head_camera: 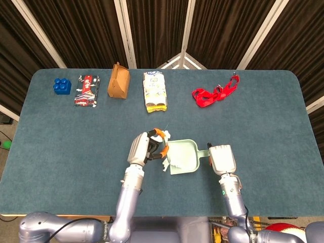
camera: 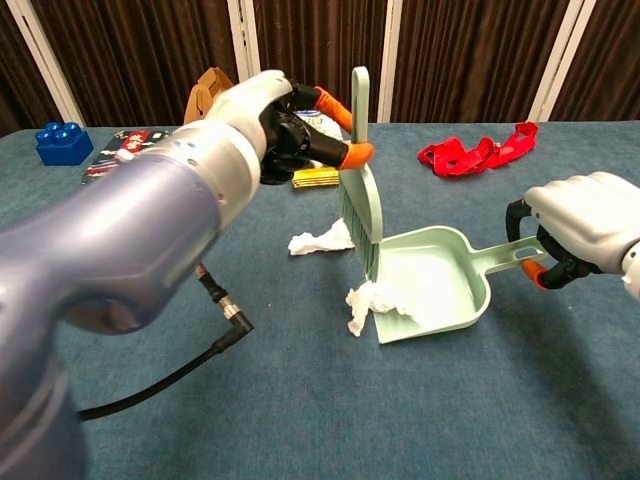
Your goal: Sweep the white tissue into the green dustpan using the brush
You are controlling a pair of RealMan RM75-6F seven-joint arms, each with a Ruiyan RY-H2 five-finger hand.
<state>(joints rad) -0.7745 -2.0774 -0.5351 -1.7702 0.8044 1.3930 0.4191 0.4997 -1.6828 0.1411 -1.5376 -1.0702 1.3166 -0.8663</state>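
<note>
Task part done. Left hand (camera: pixel 262 128) grips brush (camera: pixel 362 185) upright at green dustpan (camera: pixel 440 290) mouth; right hand (camera: pixel 582 225) grips pan handle. One white tissue (camera: pixel 372 300) at lip, another wad (camera: pixel 320 240) outside, left of brush. Both pcs still to sweep in.

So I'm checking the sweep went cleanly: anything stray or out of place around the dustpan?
Yes. One piece of white tissue lies on the table outside the green dustpan, behind the brush held by the left hand. Another wad hangs over the pan's front lip, only partly in.
</note>
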